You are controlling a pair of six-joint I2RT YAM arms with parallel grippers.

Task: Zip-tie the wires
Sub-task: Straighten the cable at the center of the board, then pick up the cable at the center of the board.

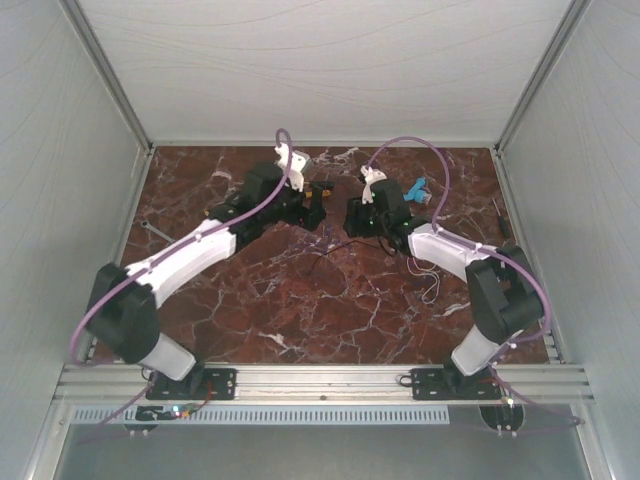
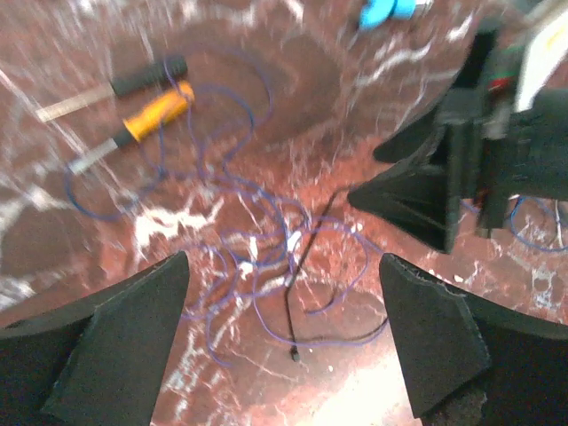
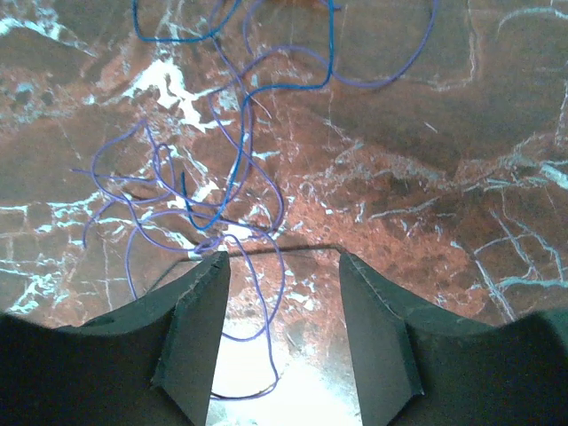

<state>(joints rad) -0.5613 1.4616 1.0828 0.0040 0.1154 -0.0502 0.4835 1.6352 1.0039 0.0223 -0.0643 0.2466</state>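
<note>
On the polished red marble table (image 1: 300,300), the left claw (image 2: 284,262) is spread wide and empty. The right claw (image 3: 282,257) is held half open, with nothing gripped. The wires (image 2: 257,240), limp hair-thin blue-purple loops, lie between them, nearer the right claw and ahead-left of it. A stiff black strip (image 3: 293,249), likely the tie, is laid crosswise at its tips.

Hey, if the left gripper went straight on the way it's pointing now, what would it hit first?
Probably the wires: their loose loops lie on the table right ahead of the open left gripper, a thin black strand among them. Exact depth is unclear.
</note>
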